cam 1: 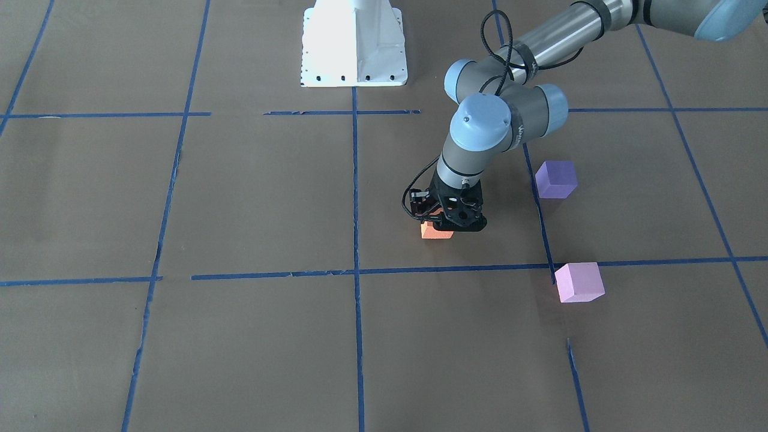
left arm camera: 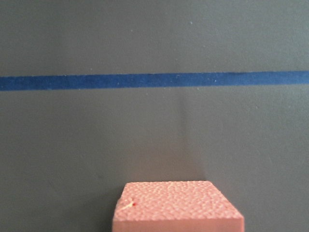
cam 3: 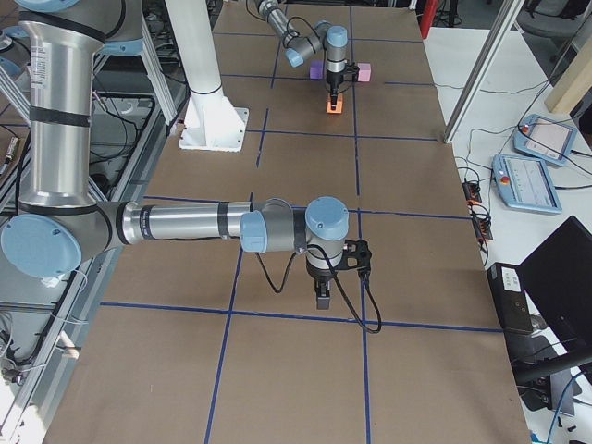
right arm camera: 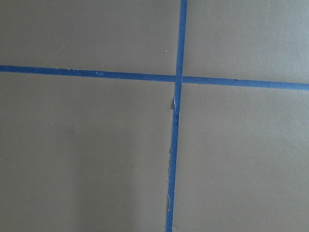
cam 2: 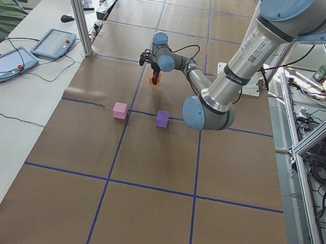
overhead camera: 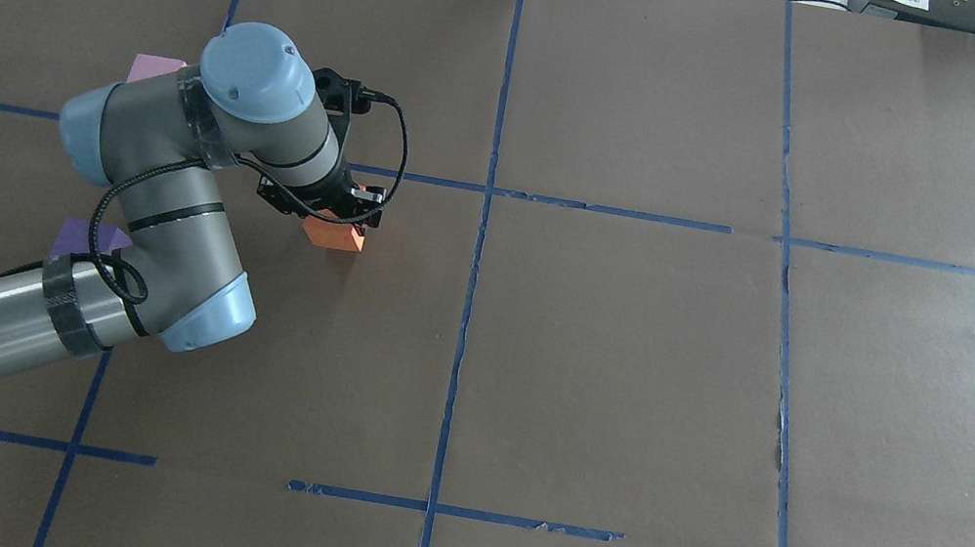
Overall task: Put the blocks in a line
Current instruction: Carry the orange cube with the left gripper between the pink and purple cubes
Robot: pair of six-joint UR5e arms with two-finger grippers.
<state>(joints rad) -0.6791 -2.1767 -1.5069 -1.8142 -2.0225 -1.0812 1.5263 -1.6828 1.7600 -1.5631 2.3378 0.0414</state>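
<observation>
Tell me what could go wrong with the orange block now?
The left gripper sits right on the orange block, but its grip is hidden, so the block might slip or tip. The purple block and pink block lie near the left arm; a swinging elbow could knock them out of place.

My left arm reaches out on my left side, its elbow bent and the forearm running back in toward the middle. The left wrist is folded over so the left claw points straight down and sits low. Its fingers are hidden beneath the claw body, so I can't say whether they are closed. My right arm stretches out level. The right wrist is turned down and the right claw hangs vertical, its grip unreadable from here.
</observation>
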